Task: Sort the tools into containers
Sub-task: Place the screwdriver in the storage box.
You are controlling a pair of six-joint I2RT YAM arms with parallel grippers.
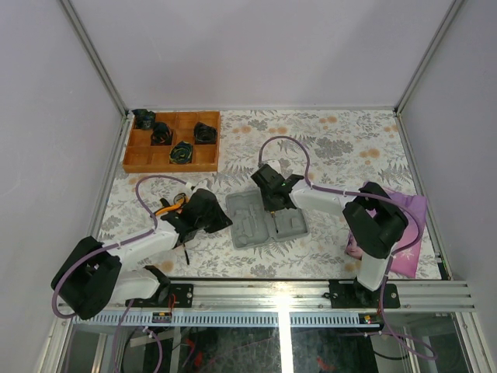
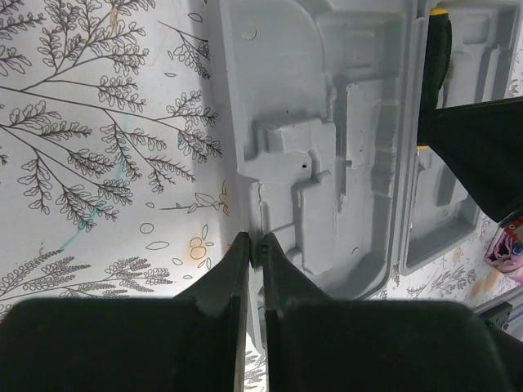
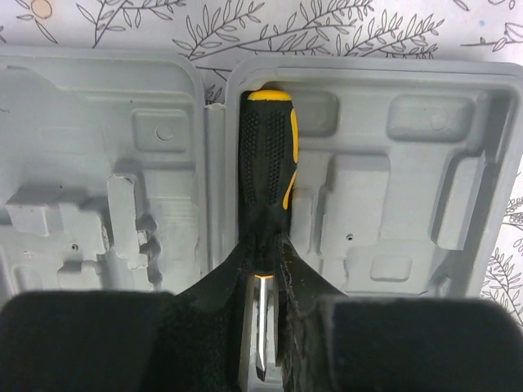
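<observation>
The right hand (image 3: 263, 251) pinches the screwdriver (image 3: 265, 155) by the lower end of its handle, handle pointing twelve o'clock in the hinge-side recess of the case (image 3: 384, 188). Lower it level and release only once seated. The left hand (image 2: 255, 245) grips the case's nine o'clock edge.

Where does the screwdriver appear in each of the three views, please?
Top external: the screwdriver, at centre, over the open grey case.
Left wrist: top right corner, its handle beside the case's hinge.
Right wrist: centre, handle pointing up, in the case's right half.
Shared landmark: the case's hinge line.
</observation>
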